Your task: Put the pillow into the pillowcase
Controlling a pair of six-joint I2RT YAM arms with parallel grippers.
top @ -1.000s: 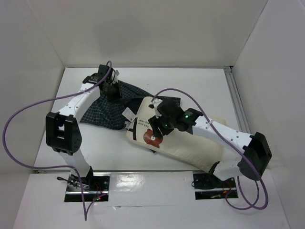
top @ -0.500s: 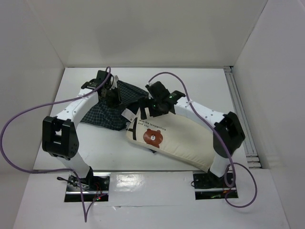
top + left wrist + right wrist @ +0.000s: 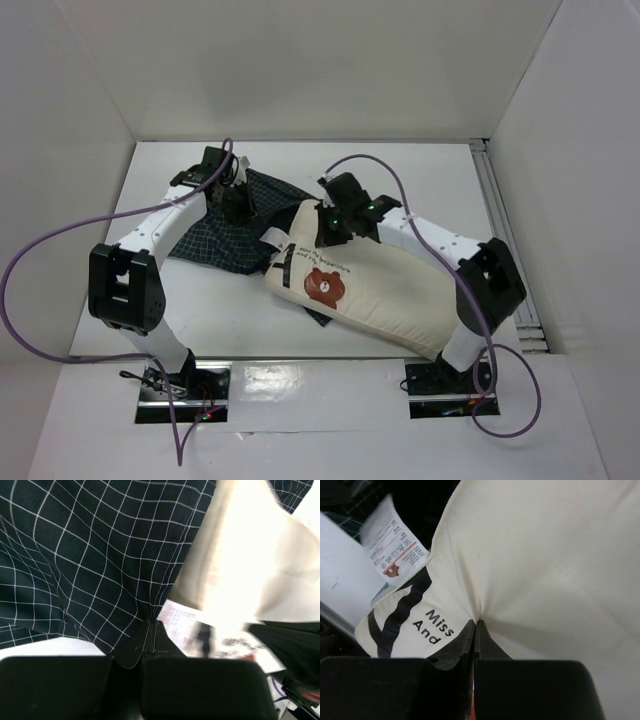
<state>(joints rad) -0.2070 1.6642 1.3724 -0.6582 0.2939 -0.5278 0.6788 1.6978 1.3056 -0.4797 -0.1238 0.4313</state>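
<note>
The pillow (image 3: 385,290) lies slantwise on the desk (image 3: 225,310), right of the middle. Its far left end, with the bear print (image 3: 322,287) and the tag (image 3: 272,238), meets the pillowcase (image 3: 210,240). The pillowcase lies rumpled at the left. A small dark corner of it shows from under the near edge of the pillow. As far as I can judge, almost the whole pillow is outside the case.

Your right jaws are pressed together on a small fold of the pillow cover, just beside the black lettering (image 3: 434,627). Your left jaws are pinching the checked cloth at the far edge of the pillowcase, close to the pillow end.

Please watch three risks. The right pinch holds only a thin fold, so it may slip out if you push the heavy pillow with it. I cannot tell whether the left jaws hold one layer or both. If both, the mouth is kept closed and the pillow will only crumple the case. Also, the cloth under the pillow may drag along and bunch up.
</note>
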